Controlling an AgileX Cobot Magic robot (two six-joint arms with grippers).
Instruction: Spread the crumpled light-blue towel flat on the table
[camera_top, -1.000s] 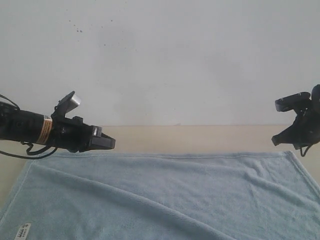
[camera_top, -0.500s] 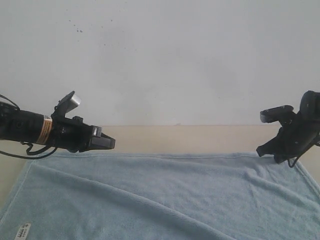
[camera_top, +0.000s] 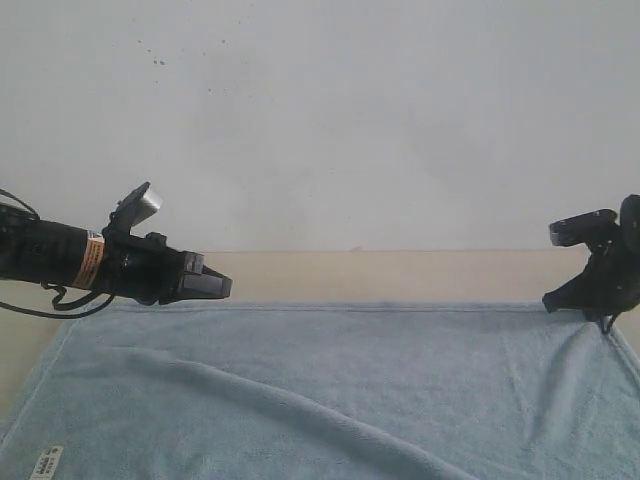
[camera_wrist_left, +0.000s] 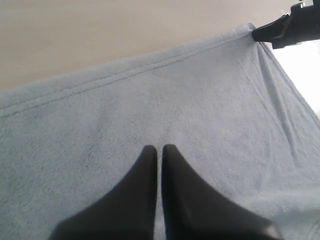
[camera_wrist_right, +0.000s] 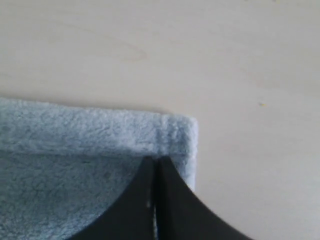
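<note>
The towel (camera_top: 350, 390) lies on the table (camera_top: 400, 275) and covers the near part of it from the left side to the right side. Behind the far edge of the towel there is a bare strip of table, and behind this strip stands the wall (camera_top: 350, 120). The label (camera_top: 45, 462) sits on the towel at the near left. The left gripper (camera_top: 225, 286) is above the far left part of the towel and points to the right. The right gripper (camera_top: 550, 302) is at the far right corner of the towel, with its tips just inside the hem. The two grippers are well apart.
</note>
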